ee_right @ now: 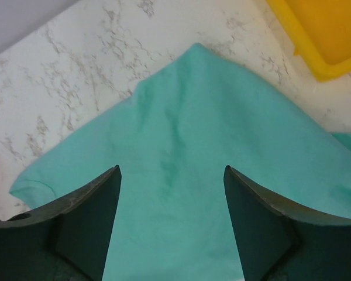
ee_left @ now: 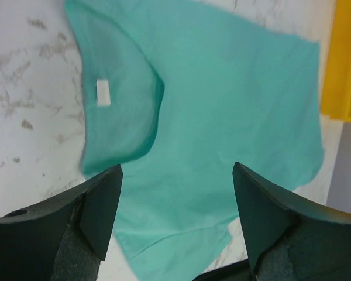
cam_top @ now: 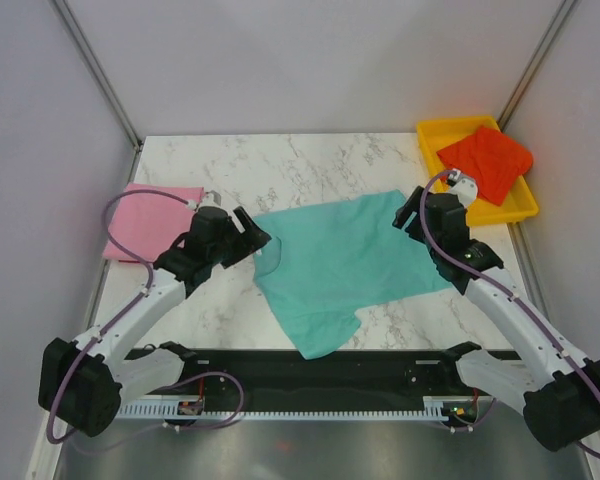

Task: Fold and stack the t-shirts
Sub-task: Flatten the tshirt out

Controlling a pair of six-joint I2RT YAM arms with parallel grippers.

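Left tool (cam_top: pixel 252 235) and right tool (cam_top: pixel 408 215) are both hovering wide open over the soft teal-turquoise cloth t-shirt (cam_top: pixel 340 265) spread on the counter (cam_top: pixel 280 165), so you should be lowering both onto opposite edges together.

Bare surface (cam_top: pixel 280 165) is left open beyond the teal t-shirt (cam_top: pixel 345 265), while room is narrowed left of it by the pink t-shirt (cam_top: pixel 150 222) and right of it by the yellow tray (cam_top: pixel 427 140).

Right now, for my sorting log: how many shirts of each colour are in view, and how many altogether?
Teal shirt: 1
Pink shirt: 1
Orange-red shirt: 1
Dark red shirt: 1
Total: 4
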